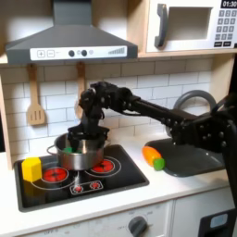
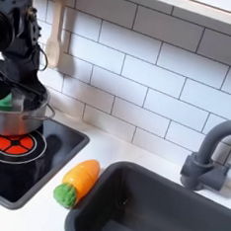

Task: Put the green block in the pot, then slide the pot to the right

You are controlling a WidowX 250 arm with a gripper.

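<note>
While the gripper [image 1: 81,130] reaches into the pot [image 1: 78,153], a green block [image 2: 0,98] shows at the pot's rim, and you seem to be sliding the pot with open fingers inside it. The slide is under way: the stove edge [image 1: 139,176] and carrot toy [image 1: 153,156] limit room rightward in the first exterior view.

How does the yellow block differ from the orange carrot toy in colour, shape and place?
The small yellow cuboid block is one plain colour; the long orange carrot toy has a green end. The block is boxy, the carrot tapered and rounded. The block sits on the black toy stovetop, the carrot on the white counter beside the sink. Both lie loose and untouched.
</note>
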